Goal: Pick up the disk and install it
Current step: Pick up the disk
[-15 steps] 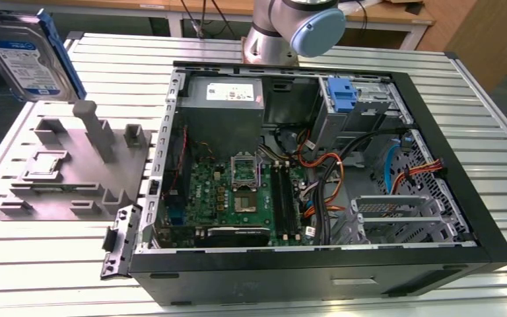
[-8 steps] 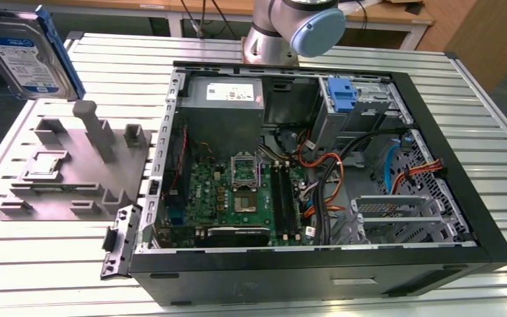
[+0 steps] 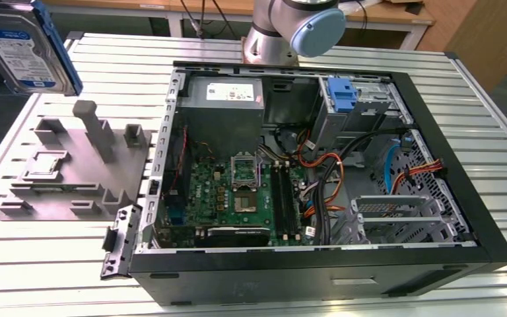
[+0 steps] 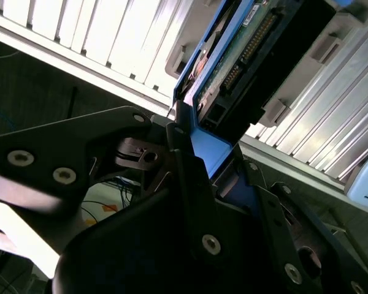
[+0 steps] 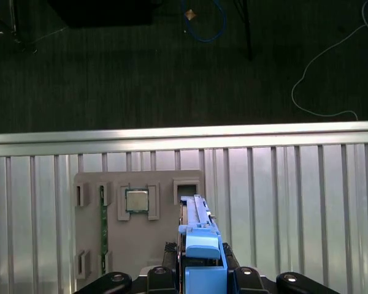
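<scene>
Disk [image 3: 24, 49] held in the air.
Gripper [image 5: 201, 272] pinches its blue frame, over grey fixture tray [image 3: 68, 172] beside open PC case [image 3: 280, 274].

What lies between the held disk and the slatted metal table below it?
In the first wrist view, a grey fixture plate with a processor chip seated in it lies on the table beneath the disk.

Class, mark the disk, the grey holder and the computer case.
the disk [image 3: 18, 54], exterior view, its label
the grey holder [image 3: 77, 175], exterior view, its flat base
the computer case [image 3: 306, 272], exterior view, its black wall
</scene>
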`<action>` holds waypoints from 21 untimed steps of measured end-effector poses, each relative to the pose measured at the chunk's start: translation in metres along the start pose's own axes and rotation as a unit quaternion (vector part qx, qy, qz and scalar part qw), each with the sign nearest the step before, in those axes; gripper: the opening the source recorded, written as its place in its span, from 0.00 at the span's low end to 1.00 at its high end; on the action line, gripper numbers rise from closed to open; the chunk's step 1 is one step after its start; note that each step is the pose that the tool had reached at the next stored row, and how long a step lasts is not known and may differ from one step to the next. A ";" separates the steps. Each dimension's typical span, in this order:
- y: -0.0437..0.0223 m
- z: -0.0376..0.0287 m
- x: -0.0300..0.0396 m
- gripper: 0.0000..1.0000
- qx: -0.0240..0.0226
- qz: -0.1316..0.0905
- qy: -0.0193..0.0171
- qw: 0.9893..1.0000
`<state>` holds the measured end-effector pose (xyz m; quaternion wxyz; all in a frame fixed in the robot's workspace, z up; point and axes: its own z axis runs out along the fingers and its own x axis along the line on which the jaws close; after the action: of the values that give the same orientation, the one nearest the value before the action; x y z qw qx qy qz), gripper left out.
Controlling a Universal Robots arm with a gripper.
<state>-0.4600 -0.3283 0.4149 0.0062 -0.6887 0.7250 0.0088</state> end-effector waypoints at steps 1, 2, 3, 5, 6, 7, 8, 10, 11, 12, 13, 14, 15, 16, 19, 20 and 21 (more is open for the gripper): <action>0.0000 -0.0013 0.0000 0.36 0.000 0.000 0.000 1.000; 0.0000 -0.0026 0.0000 0.36 0.000 0.000 0.000 1.000; 0.0001 -0.0038 -0.0001 0.36 0.000 0.000 0.000 1.000; 0.0001 -0.0055 -0.0001 0.36 0.000 0.000 0.000 1.000; 0.0000 -0.0057 -0.0001 0.36 0.000 -0.002 -0.001 1.000; 0.0001 -0.0057 -0.0001 0.36 0.000 -0.005 -0.001 1.000; 0.0001 -0.0057 -0.0001 0.36 0.000 -0.009 0.000 1.000; 0.0000 -0.0061 -0.0001 0.36 0.000 -0.011 0.000 1.000; 0.0000 -0.0067 -0.0001 0.36 0.000 -0.011 0.000 1.000; 0.0000 -0.0076 -0.0002 0.36 0.000 -0.011 0.000 1.000; 0.0000 -0.0093 -0.0002 0.36 0.000 -0.011 0.000 1.000; 0.0000 -0.0110 -0.0003 0.36 0.000 -0.011 0.000 1.000; 0.0001 -0.0127 -0.0003 0.36 0.000 -0.011 0.000 1.000; 0.0001 -0.0143 -0.0003 0.36 0.000 -0.011 0.000 1.000; 0.0001 -0.0201 -0.0004 0.36 0.000 -0.011 0.000 1.000; 0.0001 -0.0220 -0.0005 0.36 0.000 -0.011 0.000 1.000; 0.0001 -0.0241 -0.0005 0.36 0.000 -0.011 0.000 1.000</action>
<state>-0.4600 -0.3283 0.4391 0.0064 -0.6965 0.7175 0.0093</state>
